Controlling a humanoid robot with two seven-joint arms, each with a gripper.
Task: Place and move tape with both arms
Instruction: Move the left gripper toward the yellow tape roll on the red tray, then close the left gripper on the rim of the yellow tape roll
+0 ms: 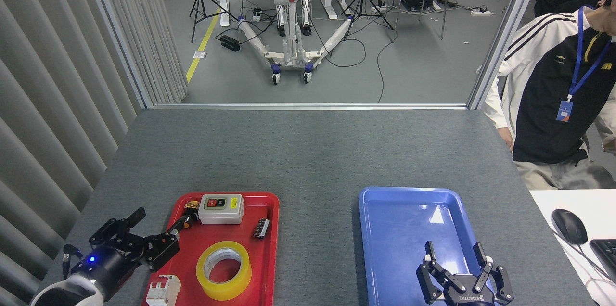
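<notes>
The tape (223, 270), a yellow roll with a white core, lies flat in the near part of the red tray (271, 248). My left gripper (161, 220) is open at the tray's left edge, its fingers pointing right and away, one fingertip (184, 223) over the tray by a small black and orange button. The tape lies to the lower right of it, untouched. My right gripper (454, 248) stands open over the near end of the blue tray (385, 229), holding nothing.
The red tray also holds a grey switch box (221, 209), a small black part (261, 227) and a white breaker (163, 290). A person (558, 99) sits at the right. A mouse (569, 226) and keyboard lie on a white desk beyond the table's right edge.
</notes>
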